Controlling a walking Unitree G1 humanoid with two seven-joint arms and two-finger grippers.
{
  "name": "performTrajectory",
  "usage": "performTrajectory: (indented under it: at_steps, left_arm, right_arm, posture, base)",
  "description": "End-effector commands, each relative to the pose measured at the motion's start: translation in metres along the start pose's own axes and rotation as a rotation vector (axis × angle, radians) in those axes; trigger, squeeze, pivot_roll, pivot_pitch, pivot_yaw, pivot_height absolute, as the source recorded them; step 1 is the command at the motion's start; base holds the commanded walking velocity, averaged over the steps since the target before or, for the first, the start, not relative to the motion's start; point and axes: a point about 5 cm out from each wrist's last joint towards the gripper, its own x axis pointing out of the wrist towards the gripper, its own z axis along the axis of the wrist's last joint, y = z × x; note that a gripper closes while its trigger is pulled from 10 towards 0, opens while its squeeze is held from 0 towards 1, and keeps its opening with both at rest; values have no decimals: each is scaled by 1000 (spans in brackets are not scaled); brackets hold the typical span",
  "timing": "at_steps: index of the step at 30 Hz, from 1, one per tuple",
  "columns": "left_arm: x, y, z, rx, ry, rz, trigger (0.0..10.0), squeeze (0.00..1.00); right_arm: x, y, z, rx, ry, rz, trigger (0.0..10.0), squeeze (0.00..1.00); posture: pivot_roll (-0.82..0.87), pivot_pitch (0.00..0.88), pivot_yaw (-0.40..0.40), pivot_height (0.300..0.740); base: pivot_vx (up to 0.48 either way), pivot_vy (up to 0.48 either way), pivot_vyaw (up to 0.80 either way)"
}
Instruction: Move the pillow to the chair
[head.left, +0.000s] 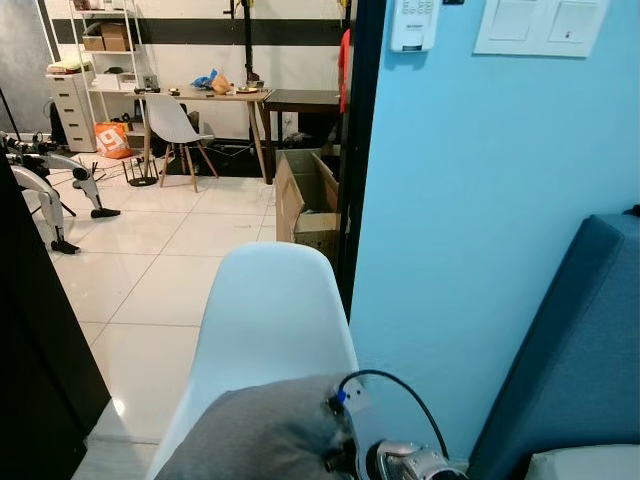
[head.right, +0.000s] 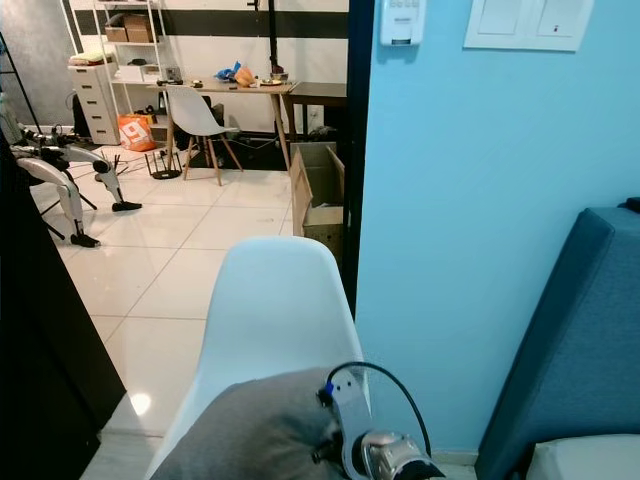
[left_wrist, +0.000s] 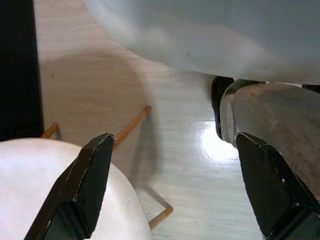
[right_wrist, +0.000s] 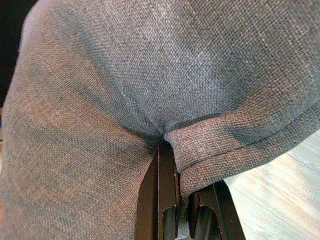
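Note:
A grey fabric pillow (head.left: 262, 432) hangs low in front of me, just before the white shell chair (head.left: 275, 310) that stands by the blue wall. My right gripper (right_wrist: 172, 167) is shut on the pillow's seamed edge (right_wrist: 235, 140); its silver wrist (head.left: 405, 462) with a black cable shows beside the pillow. My left gripper (left_wrist: 172, 185) is open with nothing between its fingers (left_wrist: 82, 187), pointing down at the pale wood floor under a white chair seat (left_wrist: 55, 190).
A blue wall (head.left: 470, 200) rises to the right of the chair, and a dark blue sofa (head.left: 580, 360) sits at the right. A dark panel (head.left: 35, 340) stands at my left. Beyond the doorway lie white tiles, a cardboard box (head.left: 305, 200), a desk and another white chair (head.left: 172, 122).

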Motion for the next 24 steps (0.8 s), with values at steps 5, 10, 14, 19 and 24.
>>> performTrajectory:
  at_steps: [5,10,14,19,24]
  left_arm:
    - [-1,2,-5,-1,13,5,10000,0]
    - [-1,3,-8,-9,22,8,10000,0]
    - [-1,4,-9,-13,26,8,10000,0]
    - [-2,5,-11,-16,32,13,10000,0]
    - [-3,9,-16,-15,44,24,10000,0]
  right_arm:
    - [1,-1,3,-5,-23,-59,10000,0]
    - [2,0,2,-17,-21,-85,10000,0]
    - [2,1,1,-26,-17,-85,10000,0]
    - [3,4,0,-29,-17,-85,10000,0]
    - [5,8,-2,-52,-8,-74,10000,0]
  posture:
    - [25,28,-30,696]
    - [34,33,-25,676]
    - [35,36,-23,666]
    - [40,42,-22,651]
    - [45,49,-23,621]
  base:
    - [0,0,0]
    - [0,0,0]
    - [0,0,0]
    - [0,0,0]
    - [0,0,0]
